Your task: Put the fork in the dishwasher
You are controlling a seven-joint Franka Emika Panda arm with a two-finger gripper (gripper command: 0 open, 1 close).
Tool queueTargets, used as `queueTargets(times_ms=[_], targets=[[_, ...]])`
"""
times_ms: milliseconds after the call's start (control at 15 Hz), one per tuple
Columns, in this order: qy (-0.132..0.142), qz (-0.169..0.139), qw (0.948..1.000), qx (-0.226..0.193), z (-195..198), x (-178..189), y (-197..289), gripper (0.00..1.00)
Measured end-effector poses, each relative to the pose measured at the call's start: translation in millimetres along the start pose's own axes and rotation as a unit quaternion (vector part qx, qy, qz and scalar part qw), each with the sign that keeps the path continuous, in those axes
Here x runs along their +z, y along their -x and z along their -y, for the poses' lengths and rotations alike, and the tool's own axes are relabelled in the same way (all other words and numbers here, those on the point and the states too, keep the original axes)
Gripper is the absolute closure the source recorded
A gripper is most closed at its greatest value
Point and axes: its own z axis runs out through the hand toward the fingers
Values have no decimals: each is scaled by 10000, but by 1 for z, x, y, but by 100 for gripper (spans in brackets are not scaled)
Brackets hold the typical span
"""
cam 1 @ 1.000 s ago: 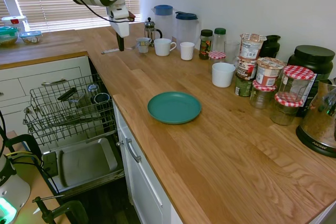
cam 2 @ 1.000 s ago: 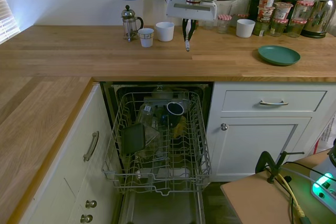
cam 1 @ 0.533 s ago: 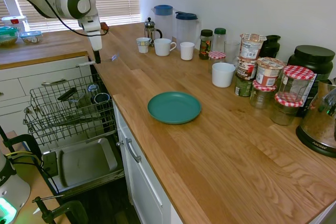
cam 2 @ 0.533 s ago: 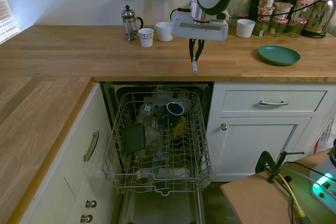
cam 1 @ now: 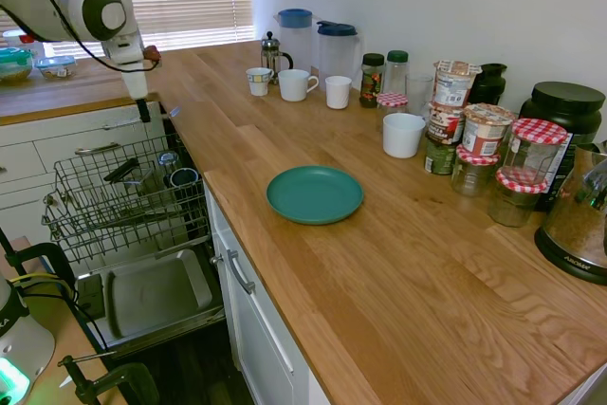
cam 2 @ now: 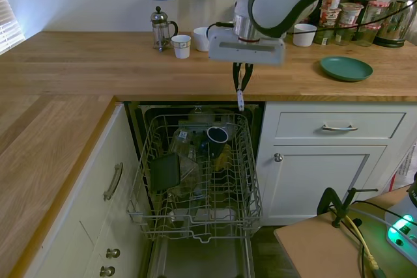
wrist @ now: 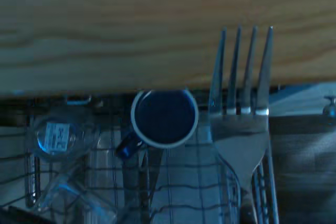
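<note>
My gripper (cam 2: pixel 240 84) is shut on the fork (cam 2: pixel 240 99), a slim silvery piece that hangs below the fingers at the counter's front edge. It hovers above the back of the dishwasher's pulled-out wire rack (cam 2: pixel 195 180). From the other side, the gripper (cam 1: pixel 143 111) hangs over the rack (cam 1: pixel 119 198), with the grey drop-down door (cam 1: pixel 152 293) open beneath. Up close in the wrist view, the fork (wrist: pixel 244 124) points its tines at the wooden counter edge, above a dark blue mug (wrist: pixel 164 117) and a glass (wrist: pixel 54 136) in the rack.
A green plate (cam 1: pixel 315 193) lies on the wooden counter (cam 1: pixel 379 272). Mugs (cam 1: pixel 296 84), a French press (cam 1: pixel 273 54), pitchers, jars (cam 1: pixel 484 139) and a kettle line the wall. White drawers (cam 2: pixel 339 125) flank the dishwasher. The rack holds a mug (cam 2: pixel 217 135) and other dishes.
The arm carried the fork from over the countertop near the mugs out to the counter's front edge and lower, over the dishwasher rack. The fork stays gripped.
</note>
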Motion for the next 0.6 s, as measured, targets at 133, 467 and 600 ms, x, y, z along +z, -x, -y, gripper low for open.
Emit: queueTargets(times_ms=[133, 467, 600], targets=[[2, 38, 10000, -59, -14, 17, 29, 100], [206, 83, 9997, -32, -59, 96, 82, 100], [244, 84, 9997, 27, -75, 125, 96, 100]])
